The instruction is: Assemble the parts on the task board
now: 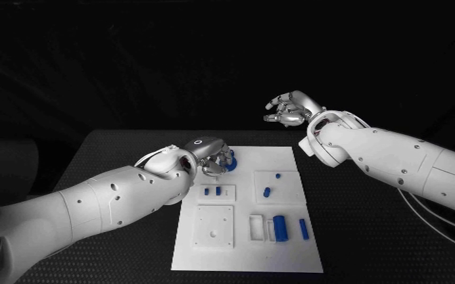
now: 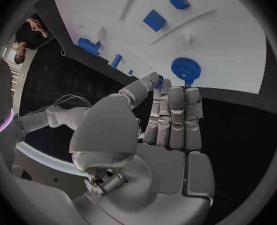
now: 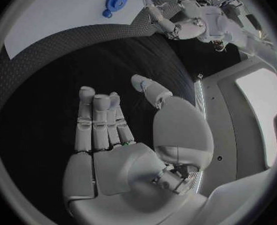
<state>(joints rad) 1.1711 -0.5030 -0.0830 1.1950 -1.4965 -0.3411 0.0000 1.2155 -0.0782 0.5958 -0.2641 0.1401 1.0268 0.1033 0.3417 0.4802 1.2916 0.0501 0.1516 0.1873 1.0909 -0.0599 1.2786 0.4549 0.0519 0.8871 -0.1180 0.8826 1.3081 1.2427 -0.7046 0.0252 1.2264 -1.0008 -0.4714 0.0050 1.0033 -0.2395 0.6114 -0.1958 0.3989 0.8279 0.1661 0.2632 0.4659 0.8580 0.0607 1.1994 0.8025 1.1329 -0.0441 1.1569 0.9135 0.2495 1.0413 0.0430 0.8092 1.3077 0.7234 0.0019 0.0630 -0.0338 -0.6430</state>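
At the far left corner of the board [image 1: 285, 159], a blue gear [image 1: 231, 161] sits on the white surface, partly hidden in the head view by the left robot hand [image 1: 210, 156]. That hand hovers just beside the gear, on its left, with its fingers straight and close together and a small blue part held between thumb and fingertips; the left wrist view shows the gear [image 2: 185, 70] just past the fingertips [image 2: 176, 92], whether touching cannot be told. Nearer on the board lie more blue parts: two small ones [image 1: 212, 191] in a recess left of centre, two [image 1: 272, 185] in a recess to the right, and a block [image 1: 281, 227] with a thin bar [image 1: 304, 229] at the near right. The board rests on the black worktop [image 1: 114, 159]. The right robot hand [image 1: 289, 110] is raised beyond the board's far right corner, well apart from it, fingers loosely curled, holding nothing.
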